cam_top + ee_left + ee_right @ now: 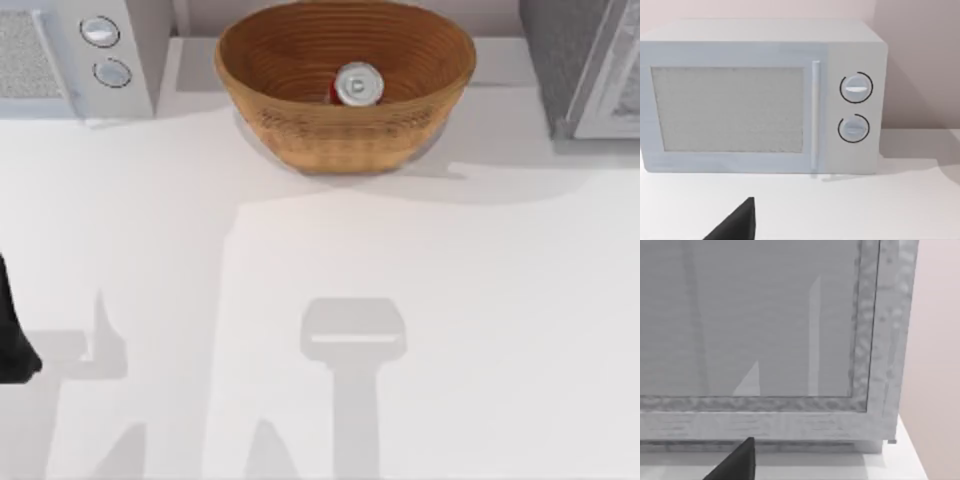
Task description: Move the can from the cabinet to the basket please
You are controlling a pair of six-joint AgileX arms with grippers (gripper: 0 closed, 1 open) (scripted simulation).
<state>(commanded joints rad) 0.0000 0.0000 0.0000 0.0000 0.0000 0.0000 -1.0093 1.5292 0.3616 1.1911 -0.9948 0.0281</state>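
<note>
L arm (14,335): dark bulk at counter's left edge, toward the near-left corner, parked. L wrist view: one dark finger (736,223) tip pokes in, raised above counter surface, holding nothing visible. R wrist view: same, single dark finger (735,462) tip showing, nothing gripped that I can see. Finger spread on either side can't be judged.

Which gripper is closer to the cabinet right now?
Right. The right gripper sits just in front of the cabinet door; the left gripper faces the microwave, far across from the cabinet.
</note>
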